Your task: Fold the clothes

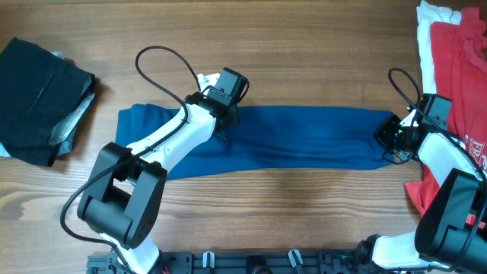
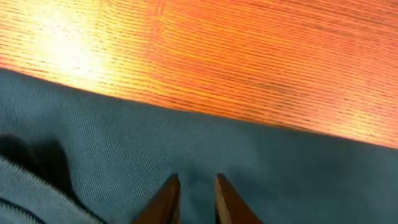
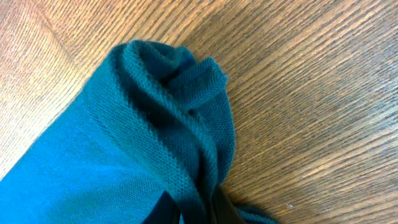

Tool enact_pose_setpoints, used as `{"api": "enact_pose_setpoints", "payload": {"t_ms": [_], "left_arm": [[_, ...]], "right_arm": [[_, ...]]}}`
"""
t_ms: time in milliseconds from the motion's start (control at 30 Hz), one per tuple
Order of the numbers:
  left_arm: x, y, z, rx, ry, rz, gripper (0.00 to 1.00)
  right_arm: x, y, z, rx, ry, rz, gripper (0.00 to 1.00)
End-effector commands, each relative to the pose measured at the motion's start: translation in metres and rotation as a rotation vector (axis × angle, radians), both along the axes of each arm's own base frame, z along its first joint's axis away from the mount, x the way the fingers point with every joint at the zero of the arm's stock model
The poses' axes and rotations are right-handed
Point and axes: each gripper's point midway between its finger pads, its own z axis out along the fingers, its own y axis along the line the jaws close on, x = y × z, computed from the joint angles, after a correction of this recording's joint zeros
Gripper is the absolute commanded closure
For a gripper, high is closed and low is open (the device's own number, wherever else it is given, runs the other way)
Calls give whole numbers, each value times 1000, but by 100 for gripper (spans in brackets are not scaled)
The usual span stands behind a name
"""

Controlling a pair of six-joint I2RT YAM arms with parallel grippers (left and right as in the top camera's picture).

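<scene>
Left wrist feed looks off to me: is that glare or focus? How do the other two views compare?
Left wrist: the wooden table is blown out to saturated orange with a glare patch at upper left, and the royal-blue knit shirt looks soft and teal-tinted. Right wrist: sharp, knit ribs plain, light even. Overhead: even light, no glare.

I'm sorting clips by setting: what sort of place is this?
Probably a robotics lab bench set up for laundry folding, not a home: two white-and-black robot arms at a black base rail, a wood-grain table, a long folded royal-blue shirt, and a black folded garment set aside.
</scene>
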Motion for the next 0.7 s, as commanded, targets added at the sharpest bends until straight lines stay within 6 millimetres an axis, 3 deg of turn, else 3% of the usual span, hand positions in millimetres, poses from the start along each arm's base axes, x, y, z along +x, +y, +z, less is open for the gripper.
{"api": "enact_pose_setpoints", "payload": {"t_ms": [0, 33, 133, 200, 300, 400, 467, 533, 600, 667], "left_arm": [[-2, -3, 12, -2, 8, -67, 78], [-3, 1, 22, 12, 0, -75, 77], [2, 38, 67, 68, -73, 9, 71], [3, 61, 77, 77, -82, 52, 71], [0, 114, 62, 132, 10, 140, 70], [-6, 141, 43, 152, 70, 182, 70], [-10, 145, 34, 140, 106, 175, 70], [-11, 130, 25, 93, 146, 54, 67], [-14, 121, 18, 83, 181, -72, 52], [-16, 119, 15, 90, 200, -133, 45]], "right_arm": [[4, -9, 2, -36, 1, 2, 92], [4, -9, 2, -36, 1, 2, 92], [4, -9, 2, -36, 1, 3, 92], [4, -9, 2, -36, 1, 3, 92], [3, -8, 2, -34, 4, 3, 91], [3, -8, 1, -34, 5, 3, 91], [3, -8, 1, -34, 5, 3, 92], [3, -8, 2, -34, 4, 3, 91], [3, -8, 1, -34, 5, 3, 91], [3, -8, 1, -34, 5, 3, 91]]}}
